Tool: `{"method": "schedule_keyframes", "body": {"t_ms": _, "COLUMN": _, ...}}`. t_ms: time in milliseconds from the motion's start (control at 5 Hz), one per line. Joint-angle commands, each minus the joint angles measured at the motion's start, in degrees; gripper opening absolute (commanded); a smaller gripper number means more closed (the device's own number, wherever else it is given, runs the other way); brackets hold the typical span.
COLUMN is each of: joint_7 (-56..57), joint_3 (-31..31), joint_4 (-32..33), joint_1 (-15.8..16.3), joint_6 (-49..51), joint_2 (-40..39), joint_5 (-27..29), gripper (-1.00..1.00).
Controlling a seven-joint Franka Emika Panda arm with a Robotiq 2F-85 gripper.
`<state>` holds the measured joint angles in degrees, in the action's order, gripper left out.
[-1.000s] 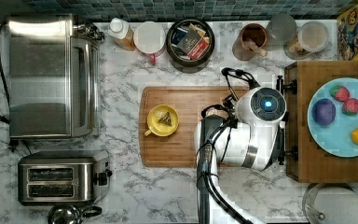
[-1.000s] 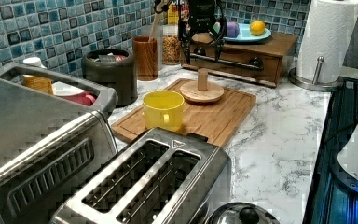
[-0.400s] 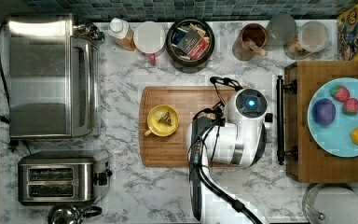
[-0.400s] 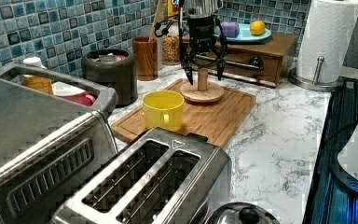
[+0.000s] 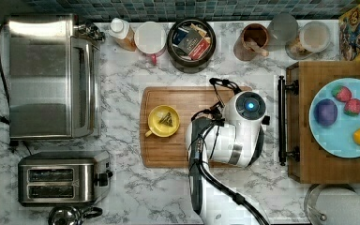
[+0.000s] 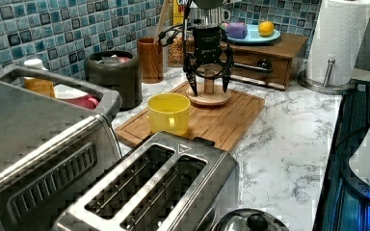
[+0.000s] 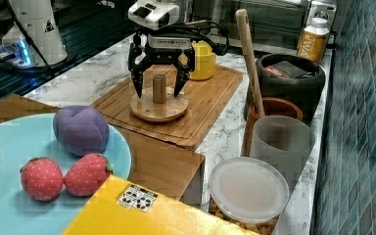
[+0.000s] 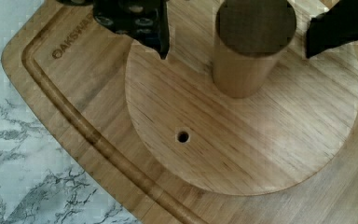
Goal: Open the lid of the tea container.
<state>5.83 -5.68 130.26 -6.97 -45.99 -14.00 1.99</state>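
Moved since a second ago: gripper (image 7: 157, 89), down over wooden lid (image 7: 159, 107), fingers wide astride its knob. Tea container (image 5: 191, 44): already uncovered.

We see a pale wooden lid (image 8: 242, 116), smooth and matt, its grain running in fine straight lines, with a stubby wooden knob (image 8: 249, 46) of the same finish. It lies on a bamboo cutting board (image 6: 221, 120) of warmer, striped wood. The counter (image 5: 136, 70) looks like polished marble, white with grey veins. The tea container (image 6: 114, 77) looks matt and dark, perhaps plastic. We take the yellow cup (image 6: 169, 113) for smooth, slightly glossy plastic. The toaster (image 6: 149, 192) and the toaster oven (image 5: 51, 75) are brushed metal with a soft sheen. The gripper (image 7: 159, 85) has matt black fingers (image 7: 138, 81). The wall tiles (image 6: 53, 29) are glossy blue.
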Motion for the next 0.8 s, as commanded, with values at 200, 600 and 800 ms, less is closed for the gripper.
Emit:
{"method": "schedule_keyframes", "body": {"t_ms": 200, "joint_7": -1.8, "joint_3": 0.1, "joint_4": -0.2, "joint_1": -1.2, "joint_6": -1.9, "joint_2": 2.0, "joint_5": 0.7, "gripper": 1.00}}
{"method": "schedule_keyframes", "body": {"t_ms": 600, "joint_7": -3.8, "joint_3": -0.5, "joint_4": 0.6, "joint_1": -0.2, "joint_6": -4.2, "joint_2": 2.5, "joint_5": -0.4, "gripper": 1.00}}
{"method": "schedule_keyframes", "body": {"t_ms": 800, "joint_7": -4.5, "joint_3": -0.7, "joint_4": 1.2, "joint_1": -0.1, "joint_6": -5.4, "joint_2": 3.3, "joint_5": -0.2, "gripper": 1.00}}
